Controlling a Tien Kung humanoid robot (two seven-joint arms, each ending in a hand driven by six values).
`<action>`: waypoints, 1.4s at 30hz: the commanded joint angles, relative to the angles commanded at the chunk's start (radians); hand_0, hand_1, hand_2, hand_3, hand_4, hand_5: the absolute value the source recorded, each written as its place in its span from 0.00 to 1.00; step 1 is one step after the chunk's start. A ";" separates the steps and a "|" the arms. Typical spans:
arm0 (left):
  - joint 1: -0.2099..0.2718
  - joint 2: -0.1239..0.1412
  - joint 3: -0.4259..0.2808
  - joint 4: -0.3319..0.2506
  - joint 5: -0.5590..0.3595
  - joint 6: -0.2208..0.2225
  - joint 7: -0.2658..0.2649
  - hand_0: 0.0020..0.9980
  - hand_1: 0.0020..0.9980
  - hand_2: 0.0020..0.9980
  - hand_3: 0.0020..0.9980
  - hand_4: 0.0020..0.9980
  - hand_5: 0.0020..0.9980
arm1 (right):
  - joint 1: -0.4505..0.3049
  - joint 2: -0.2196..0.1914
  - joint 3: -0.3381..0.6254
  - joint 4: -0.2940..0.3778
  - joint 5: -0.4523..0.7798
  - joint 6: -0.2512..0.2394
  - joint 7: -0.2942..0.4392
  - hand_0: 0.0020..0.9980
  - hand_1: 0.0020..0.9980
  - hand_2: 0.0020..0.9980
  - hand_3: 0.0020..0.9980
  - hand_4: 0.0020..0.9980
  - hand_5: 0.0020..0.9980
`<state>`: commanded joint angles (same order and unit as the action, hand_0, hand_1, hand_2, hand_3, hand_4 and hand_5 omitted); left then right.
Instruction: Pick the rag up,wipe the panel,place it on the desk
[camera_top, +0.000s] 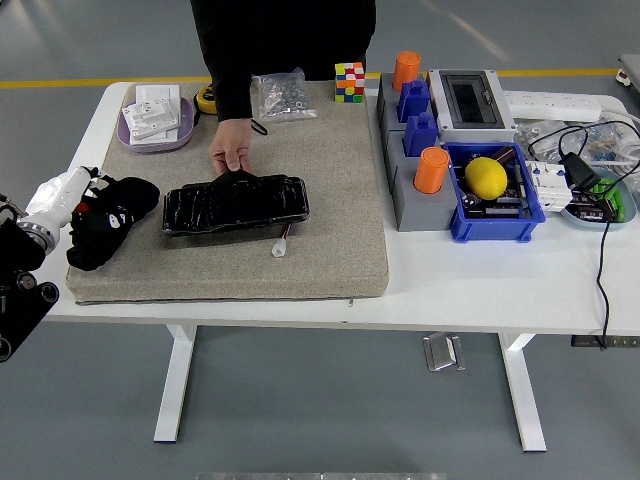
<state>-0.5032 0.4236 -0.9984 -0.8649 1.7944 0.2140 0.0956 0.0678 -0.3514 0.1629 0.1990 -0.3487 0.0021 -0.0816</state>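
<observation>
So the left hand (95, 210) comes in from 9 o'clock and it's basically buried in the rag (122, 208), a dark crumpled cloth at the left edge of the mat (330, 190). Looks to me like the fingers are clenched on the rag, though the cloth hides most of them, so take that with a grain of salt. White forearm just behind it, off the table (470, 290) edge. My read is it's at the pickup step, and nothing's been wiped yet.

Just to the right, toward 3 o'clock from the rag, is the panel (236, 203), black and glossy, lying flat on the mat. It's close to the rag, which makes sense since the wipe would be a short sweep. A person's hand (232, 152) reaches down from 12 o'clock and pinches the panel's far edge, I'd guess to keep it from sliding when the rag drags across. A little white connector (279, 247) on a wire sits at the panel's 5 o'clock; worth not snagging.

Far right there's a blue bin (497, 212) with a lemon (486, 177) in it, well out of the way. Right arm isn't in shot.
</observation>
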 joint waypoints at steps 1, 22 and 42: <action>0.001 0.001 -0.006 -0.002 0.003 0.002 -0.002 0.24 0.16 0.45 0.33 0.25 0.00 | 0.000 0.000 0.000 0.000 0.001 0.000 0.000 0.71 0.65 0.69 0.59 0.97 0.42; 0.035 0.040 -0.034 -0.239 -0.016 -0.021 0.037 0.24 0.15 0.45 0.33 0.26 0.00 | -0.001 -0.004 -0.002 -0.002 0.001 0.000 0.000 0.71 0.65 0.69 0.59 0.97 0.42; -0.005 0.001 0.066 -0.224 -0.027 -0.009 0.043 0.24 0.15 0.45 0.33 0.26 0.00 | -0.001 -0.010 -0.007 -0.002 0.002 0.001 0.000 0.71 0.65 0.69 0.59 0.97 0.42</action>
<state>-0.5079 0.4247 -0.9320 -1.0889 1.7679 0.2045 0.1390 0.0672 -0.3616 0.1559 0.1971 -0.3466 0.0031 -0.0812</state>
